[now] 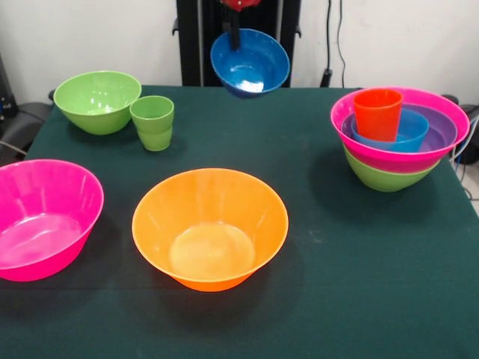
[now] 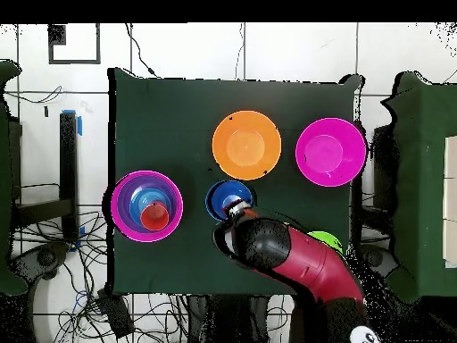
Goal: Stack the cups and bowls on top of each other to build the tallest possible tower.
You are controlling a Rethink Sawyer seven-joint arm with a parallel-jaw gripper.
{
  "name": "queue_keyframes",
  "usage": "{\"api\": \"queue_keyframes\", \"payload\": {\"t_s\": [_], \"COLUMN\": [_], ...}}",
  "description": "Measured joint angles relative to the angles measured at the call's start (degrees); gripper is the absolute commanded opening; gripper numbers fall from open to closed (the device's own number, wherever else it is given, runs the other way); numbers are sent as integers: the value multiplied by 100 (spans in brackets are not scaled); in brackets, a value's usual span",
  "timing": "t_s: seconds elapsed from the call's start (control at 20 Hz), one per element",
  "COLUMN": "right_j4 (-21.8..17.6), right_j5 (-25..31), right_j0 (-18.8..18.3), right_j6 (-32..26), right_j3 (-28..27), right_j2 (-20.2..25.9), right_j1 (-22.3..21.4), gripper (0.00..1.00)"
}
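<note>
Nearest on the table, the big orange bowl sits open and upright, with a big pink bowl just beside it, cut by the picture's edge. Further back stands the tower: green base, wide pink rim, purple and blue bowls nested inside, the orange-red cup upright on top. Across the table, the light green cup stands touching a medium green bowl.

At the far edge, the small blue bowl hangs tilted in the air, pinched by its rim in the pincer, clenched on it by my reading. That's the risk: a rim pinch on glossy plastic, so the bowl could swing or slip on the way over. And the cup already fills the tower's middle; a bowl set on it could perch crooked and topple it.

Hard to see: the pincer's tips are mostly hidden by the bowl's wall, and from overhead the arm covers the green cup and most of the green bowl.
</note>
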Motion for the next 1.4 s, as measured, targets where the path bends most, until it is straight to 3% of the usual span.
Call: {"api": "queue_keyframes", "payload": {"t_s": [0.1, 0.15, 0.4, 0.6, 0.65, 0.8, 0.95, 1.4], "right_j4": [19, 19, 18, -96, -222, -360, -674, -1130], "right_j5": [-157, -378, -706, -901, -954, -989, -1016, -1014], "right_j0": [-238, -579, -1251, -1797, -1991, -2138, -2432, -2851], "right_j6": [-1, -2, -2, -2, -2, -2, -2, -2], "right_j3": [88, 234, 548, 811, 902, 978, 1100, 1208], "right_j2": [344, 868, 1990, 3071, 3529, 3918, 4717, 5844], "right_j1": [5, 6, 46, 176, 260, 345, 561, 869], "gripper": [0, 0, 0, 0, 0, 0, 0, 0]}}
